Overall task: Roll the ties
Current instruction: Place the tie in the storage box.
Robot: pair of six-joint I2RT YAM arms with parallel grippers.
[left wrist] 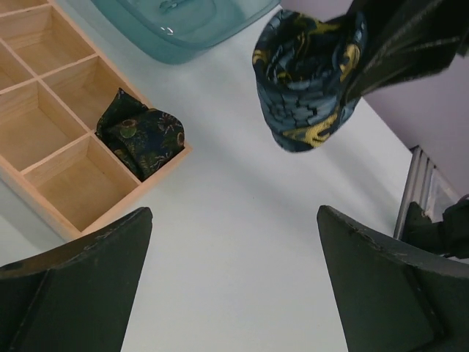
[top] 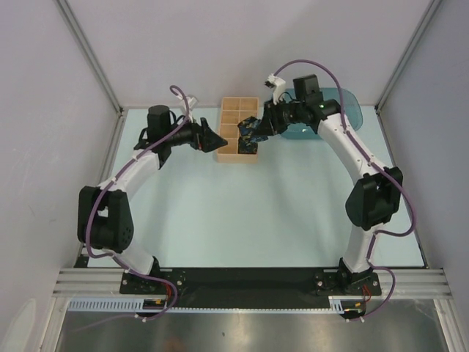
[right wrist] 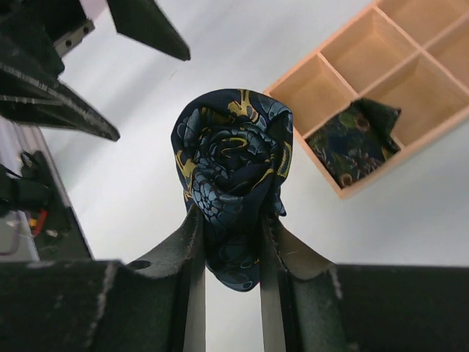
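a dark navy, blue-and-yellow patterned fabric rolled tie (right wrist: pixel 231 176) was held by the black two-finger right gripper (right wrist: pixel 231 235). its fingers (right wrist: pixel 192 249) were clamped on the lower part of the roll, one on each side. most of the roll stood out past the fingertips, and its spiral end was turned toward the right wrist camera. in the left wrist view the rolled tie (left wrist: pixel 308 81) was seen raised over the pale table (left wrist: pixel 242 183), with no contact between the two visible.

in the top view the right gripper (top: pixel 258 130) was placed just beside the right edge of the light wooden box (top: pixel 233 117) with square compartments, near its near corner. a second tie (left wrist: pixel 143 136) of the same dark patterned fabric was seen loosely bundled in the near right corner compartment of the wooden box (left wrist: pixel 66 183), one pointed fold standing above the rim. it was kept apart from both grippers.

the black two-finger left gripper (left wrist: pixel 231 220) was held with its fingers (left wrist: pixel 80 286) spread wide and nothing between them. in the top view the left gripper (top: pixel 216 139) was pointed at the left side of the box, close to it, and faced the right gripper across the box's near end.

a translucent teal plastic tray (top: pixel 350 106) was set on the table behind the right arm, to the right of the box
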